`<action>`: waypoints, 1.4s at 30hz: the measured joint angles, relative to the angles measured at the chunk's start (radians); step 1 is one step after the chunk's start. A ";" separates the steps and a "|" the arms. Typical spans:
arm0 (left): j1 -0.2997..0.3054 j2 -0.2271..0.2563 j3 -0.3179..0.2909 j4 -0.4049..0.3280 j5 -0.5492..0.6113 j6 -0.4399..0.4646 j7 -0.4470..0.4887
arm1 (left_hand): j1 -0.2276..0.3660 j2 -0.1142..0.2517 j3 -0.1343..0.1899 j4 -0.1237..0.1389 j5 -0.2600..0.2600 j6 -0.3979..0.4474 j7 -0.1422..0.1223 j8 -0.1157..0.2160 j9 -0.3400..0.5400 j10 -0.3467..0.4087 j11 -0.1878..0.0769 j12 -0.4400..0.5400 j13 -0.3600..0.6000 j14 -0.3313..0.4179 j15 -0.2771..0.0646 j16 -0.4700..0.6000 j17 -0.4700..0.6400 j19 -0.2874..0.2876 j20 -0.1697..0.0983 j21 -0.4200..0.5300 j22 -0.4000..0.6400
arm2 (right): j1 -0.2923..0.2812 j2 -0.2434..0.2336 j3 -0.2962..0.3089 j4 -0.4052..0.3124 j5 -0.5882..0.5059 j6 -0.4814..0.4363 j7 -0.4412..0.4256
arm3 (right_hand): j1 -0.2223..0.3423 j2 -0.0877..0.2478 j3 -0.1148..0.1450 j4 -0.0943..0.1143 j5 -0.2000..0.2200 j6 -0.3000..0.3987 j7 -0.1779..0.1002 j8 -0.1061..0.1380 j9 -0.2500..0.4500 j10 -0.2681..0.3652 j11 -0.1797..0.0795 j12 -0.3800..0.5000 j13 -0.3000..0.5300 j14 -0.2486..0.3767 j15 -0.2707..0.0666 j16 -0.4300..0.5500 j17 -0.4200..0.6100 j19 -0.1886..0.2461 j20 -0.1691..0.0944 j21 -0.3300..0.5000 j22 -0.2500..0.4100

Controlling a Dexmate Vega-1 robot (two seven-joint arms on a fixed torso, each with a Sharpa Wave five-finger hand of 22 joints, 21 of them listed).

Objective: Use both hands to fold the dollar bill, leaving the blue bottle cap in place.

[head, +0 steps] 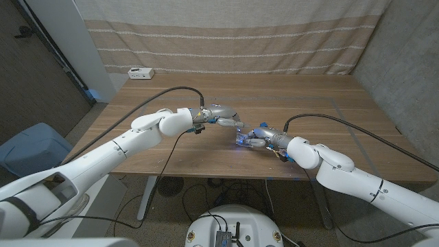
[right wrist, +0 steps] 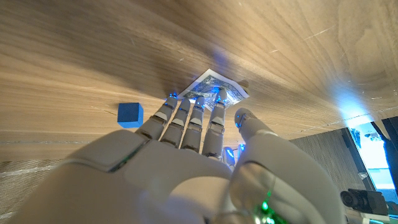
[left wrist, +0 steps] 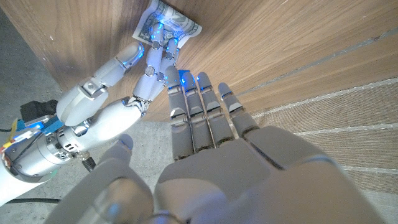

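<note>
Right hand [head: 257,136] presses its fingers [right wrist: 198,107] on the dollar bill [right wrist: 219,87], seemingly to pin it for folding. Left hand [head: 221,118] hovers just beside, fingers [left wrist: 202,99] straight, together, holding nothing. Bill lies mid-bench [head: 322,96], small, looks already doubled. Blue block [right wrist: 129,115] sits near.

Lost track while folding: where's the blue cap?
In the right wrist view, the blue cap sits on the table beside the right hand, clear of the bill.
</note>
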State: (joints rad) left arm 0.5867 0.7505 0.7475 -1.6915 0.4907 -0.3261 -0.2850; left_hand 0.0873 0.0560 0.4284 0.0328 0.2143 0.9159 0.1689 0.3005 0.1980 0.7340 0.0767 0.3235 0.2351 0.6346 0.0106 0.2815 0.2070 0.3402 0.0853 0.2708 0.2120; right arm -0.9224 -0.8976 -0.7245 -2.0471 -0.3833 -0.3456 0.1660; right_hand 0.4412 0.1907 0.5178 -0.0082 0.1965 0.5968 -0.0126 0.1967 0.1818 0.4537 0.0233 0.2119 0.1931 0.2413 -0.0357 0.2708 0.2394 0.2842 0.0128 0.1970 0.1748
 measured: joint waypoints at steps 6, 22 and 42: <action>-0.033 -0.008 0.019 0.001 0.008 0.001 -0.069 | 0.084 0.041 0.054 -0.058 -0.011 0.010 0.001 0.000 0.000 0.004 0.004 0.000 0.009 0.009 0.002 0.000 0.000 -0.001 -0.003 0.000 0.004 | 0.000 0.000 0.001 0.001 0.004 0.001 0.001 | 0.000 0.000 0.000 0.000 0.000 0.000 0.000 0.000 0.000 0.000 0.000 0.000 0.000 0.000 0.000 0.000 0.000 0.000 0.000 0.004 0.000; -0.092 -0.023 0.064 -0.023 0.095 0.013 -0.179 | 0.224 0.040 0.117 -0.187 -0.011 0.016 -0.011 -0.020 -0.003 0.003 -0.017 0.000 0.019 0.001 -0.016 -0.012 0.002 -0.035 -0.019 0.000 0.009 | -0.004 -0.001 0.001 -0.001 0.008 -0.002 0.002 | 0.000 0.000 0.000 0.000 -0.004 -0.004 0.004 -0.005 0.000 -0.004 0.004 -0.005 -0.001 0.000 0.000 0.000 0.000 0.000 0.000 0.003 0.000; -0.097 -0.029 0.092 -0.020 0.147 0.024 -0.228 | 0.218 0.047 0.124 -0.179 -0.011 0.033 -0.012 -0.043 -0.003 0.002 -0.030 -0.014 0.018 -0.050 -0.037 -0.057 -0.017 -0.054 -0.025 0.000 0.009 | 0.000 -0.003 -0.001 -0.006 0.005 -0.008 0.005 | 0.000 0.000 -0.004 0.004 -0.004 -0.004 0.004 -0.005 0.000 -0.004 0.004 -0.007 0.000 0.000 0.000 0.000 0.000 0.000 0.000 0.002 0.000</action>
State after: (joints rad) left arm 0.4900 0.7212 0.8391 -1.7112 0.6373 -0.3016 -0.5129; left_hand 0.3051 0.1031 0.5528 -0.1462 0.2036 0.9484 0.1569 0.2578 0.1953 0.7362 0.0471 0.3094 0.2534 0.5841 -0.0265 0.2245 0.1904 0.2858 0.0607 0.2708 0.2209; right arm -0.9226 -0.9007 -0.7256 -2.0527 -0.3781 -0.3531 0.1708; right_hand 0.4412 0.1909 0.5134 -0.0038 0.1923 0.5929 -0.0088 0.1920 0.1818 0.4499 0.0269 0.2050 0.1934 0.2411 -0.0358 0.2708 0.2391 0.2837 0.0124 0.1990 0.1749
